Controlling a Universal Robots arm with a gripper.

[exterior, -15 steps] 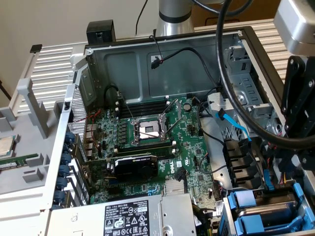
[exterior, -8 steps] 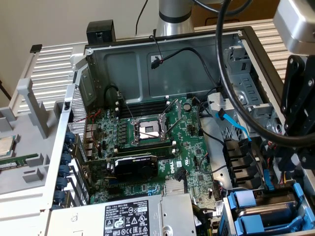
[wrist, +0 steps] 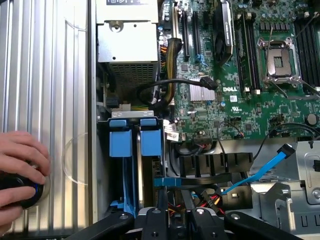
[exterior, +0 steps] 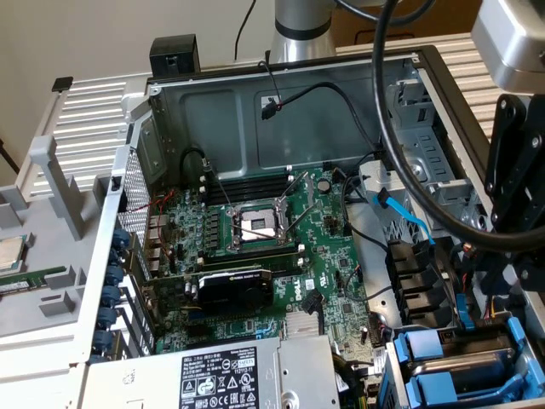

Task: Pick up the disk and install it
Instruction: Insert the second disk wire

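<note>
Nothing between claw (wrist: 176,212) fingers, hanging near the drive bay (wrist: 134,150).

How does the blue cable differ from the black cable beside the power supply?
The blue cable is flat and straight; the black cable is round and looped. The blue cable crosses the metal cage; the black cable crosses the motherboard. Both seem to end in a loose connector.

"DELL" on the motherboard (wrist: 235,65)
</note>
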